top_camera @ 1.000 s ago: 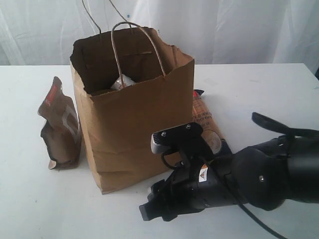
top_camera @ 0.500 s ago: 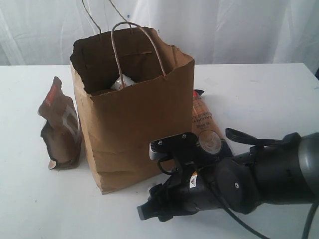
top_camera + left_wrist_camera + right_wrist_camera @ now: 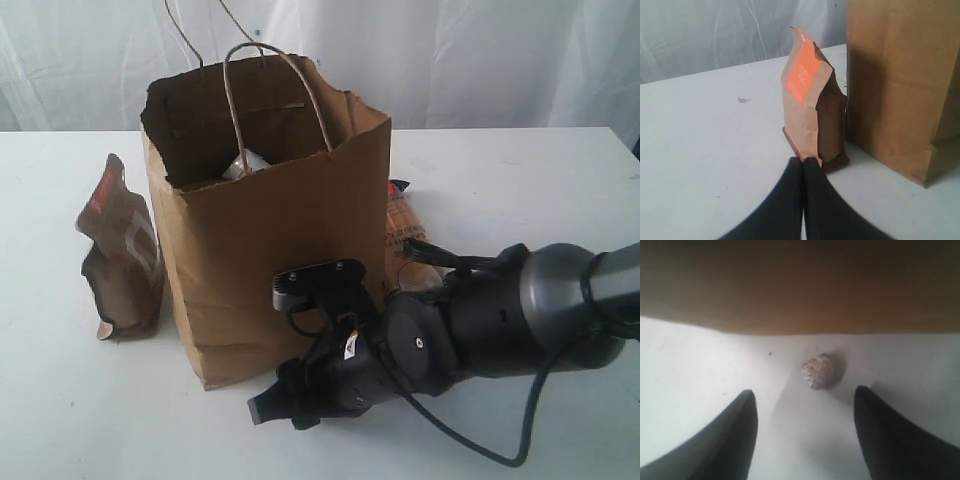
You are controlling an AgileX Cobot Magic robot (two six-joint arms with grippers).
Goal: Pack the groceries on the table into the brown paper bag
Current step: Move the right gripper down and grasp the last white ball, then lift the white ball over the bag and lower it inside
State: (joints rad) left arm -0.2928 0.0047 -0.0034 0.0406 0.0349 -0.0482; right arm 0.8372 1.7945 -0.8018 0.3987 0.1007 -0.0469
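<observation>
The right gripper (image 3: 262, 408) has slid left along the front of the bag (image 3: 265, 230) — its arm now hides most of the packet (image 3: 402, 222) lying by the bag's right side. Its jaws stand apart and hold nothing. A small pale lump (image 3: 817, 371), maybe a crumb, lies at the bag's foot. The left gripper (image 3: 803, 162) is pinched tight and empty, well back from the pouch (image 3: 812, 115) — that stands just left of the bag.
</observation>
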